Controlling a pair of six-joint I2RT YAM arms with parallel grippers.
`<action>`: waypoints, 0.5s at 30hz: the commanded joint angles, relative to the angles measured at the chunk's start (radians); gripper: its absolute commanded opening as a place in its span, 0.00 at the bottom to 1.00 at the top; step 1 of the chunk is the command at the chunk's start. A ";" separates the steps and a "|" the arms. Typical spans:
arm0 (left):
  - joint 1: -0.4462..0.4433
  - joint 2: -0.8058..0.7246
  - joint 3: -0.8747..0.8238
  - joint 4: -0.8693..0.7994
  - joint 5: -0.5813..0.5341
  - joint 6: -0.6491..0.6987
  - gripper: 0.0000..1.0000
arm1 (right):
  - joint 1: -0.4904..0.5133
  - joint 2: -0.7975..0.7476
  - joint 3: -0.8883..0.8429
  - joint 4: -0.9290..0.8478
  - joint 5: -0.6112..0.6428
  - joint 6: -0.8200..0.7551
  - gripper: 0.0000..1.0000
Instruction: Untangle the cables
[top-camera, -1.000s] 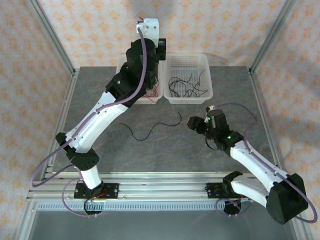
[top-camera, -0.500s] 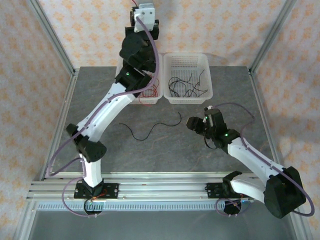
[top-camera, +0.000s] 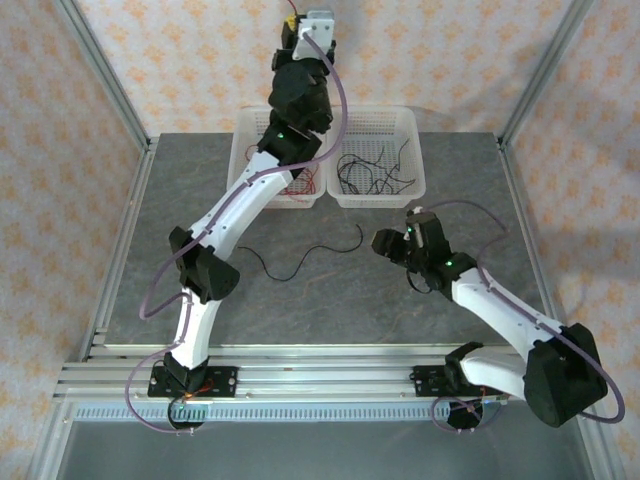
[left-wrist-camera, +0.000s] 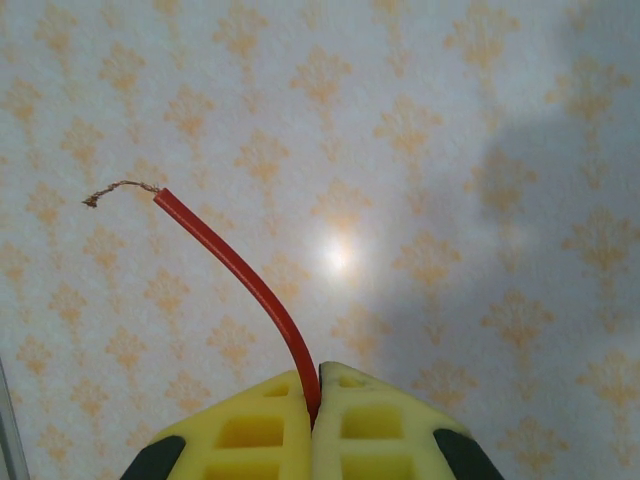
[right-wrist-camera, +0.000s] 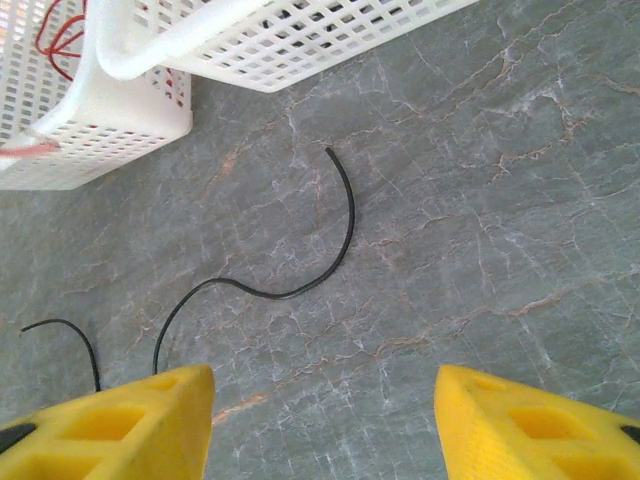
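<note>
My left tool (left-wrist-camera: 315, 390) is clamped on a red cable (left-wrist-camera: 240, 270), held high above the left basket (top-camera: 238, 150). My worry is that the thin, smooth insulation slides out between the pads. Its hanging length, which I cannot trace, might also drag the other red cables (top-camera: 300, 188) out if they are snarled with it. The cable curves stiffly and shows frayed bare copper at its tip. My right tool (right-wrist-camera: 325, 400) hangs open over a black cable (right-wrist-camera: 345, 225) lying loose on the worktop (right-wrist-camera: 500, 200). More black cables (top-camera: 370, 175) sit in the right basket (top-camera: 385, 201).
</note>
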 joint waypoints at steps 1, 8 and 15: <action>0.024 -0.052 0.050 0.075 0.032 0.026 0.00 | 0.008 0.026 0.039 0.002 0.025 -0.021 0.59; 0.047 -0.060 0.031 0.116 0.081 0.036 0.00 | 0.008 0.074 0.051 0.020 0.021 -0.021 0.59; 0.122 0.006 -0.052 0.244 0.142 0.013 0.00 | 0.008 0.097 0.040 0.035 0.020 -0.019 0.59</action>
